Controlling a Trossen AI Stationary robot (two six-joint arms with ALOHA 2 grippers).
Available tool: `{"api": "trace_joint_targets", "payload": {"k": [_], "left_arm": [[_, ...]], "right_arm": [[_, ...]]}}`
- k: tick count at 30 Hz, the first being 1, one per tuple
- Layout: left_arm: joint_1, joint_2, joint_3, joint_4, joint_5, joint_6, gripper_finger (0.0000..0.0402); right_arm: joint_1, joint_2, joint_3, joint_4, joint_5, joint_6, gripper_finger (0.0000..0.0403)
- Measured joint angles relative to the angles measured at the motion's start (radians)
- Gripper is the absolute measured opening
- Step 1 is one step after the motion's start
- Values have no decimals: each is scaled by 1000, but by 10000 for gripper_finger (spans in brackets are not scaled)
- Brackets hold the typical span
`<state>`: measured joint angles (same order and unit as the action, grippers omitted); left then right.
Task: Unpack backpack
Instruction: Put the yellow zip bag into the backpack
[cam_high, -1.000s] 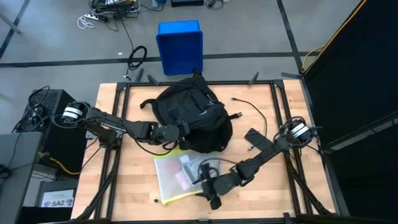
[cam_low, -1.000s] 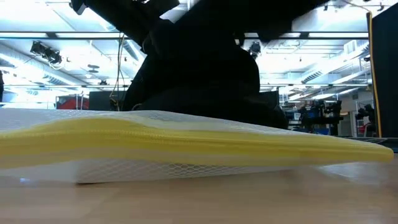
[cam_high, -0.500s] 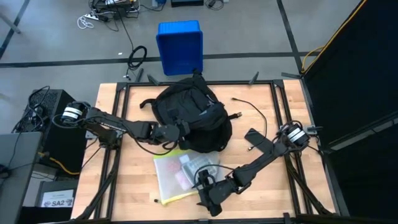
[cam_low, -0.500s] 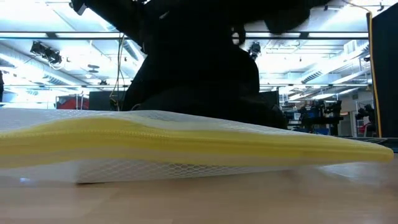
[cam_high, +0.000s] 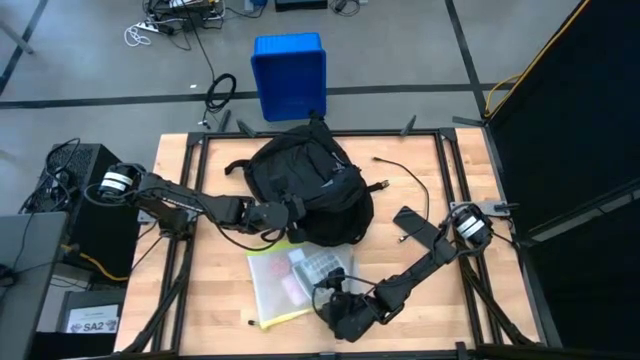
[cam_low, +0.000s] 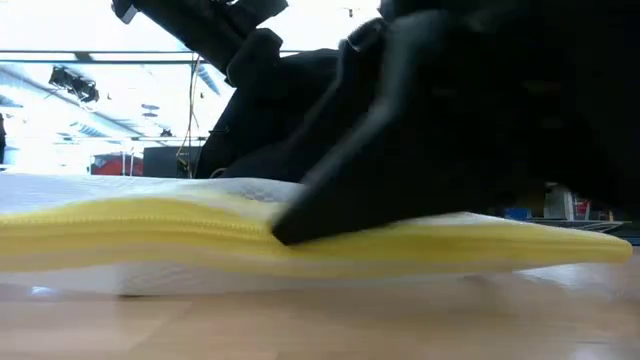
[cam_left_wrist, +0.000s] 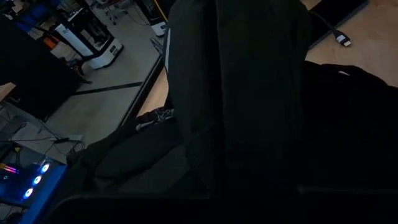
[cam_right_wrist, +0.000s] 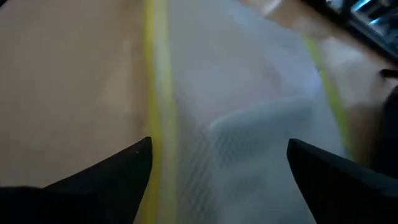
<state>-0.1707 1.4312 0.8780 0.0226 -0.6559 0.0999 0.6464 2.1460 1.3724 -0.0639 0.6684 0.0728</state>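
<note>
From above, the backpack (cam_high: 305, 190) lies at the table's (cam_high: 455, 310) far centre; the left gripper (cam_high: 290, 208), shut, presses against its near-left side. The right gripper (cam_high: 335, 300), fingers spread and holding nothing, sits well apart, at the mesh pouch's (cam_high: 290, 280) near edge. Low view: it looms over the pouch (cam_low: 150, 225), the backpack (cam_low: 280, 120) behind. Right wrist: fingers (cam_right_wrist: 112, 171) straddle the pouch (cam_right_wrist: 249, 124).
</note>
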Motion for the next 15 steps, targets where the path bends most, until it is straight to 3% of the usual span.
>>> {"api": "trace_joint_targets", "payload": {"k": [6, 11, 15], "left_arm": [[0, 0, 0, 0, 2, 28, 0], [7, 0, 0, 27, 4, 56, 0], [8, 0, 0, 58, 3, 95, 0]], "right_arm": [[17, 0, 0, -91, -82, 94, 341], [4, -7, 2, -253, -10, 223, 340], [-32, -7, 2, -299, 32, 228, 330]]}}
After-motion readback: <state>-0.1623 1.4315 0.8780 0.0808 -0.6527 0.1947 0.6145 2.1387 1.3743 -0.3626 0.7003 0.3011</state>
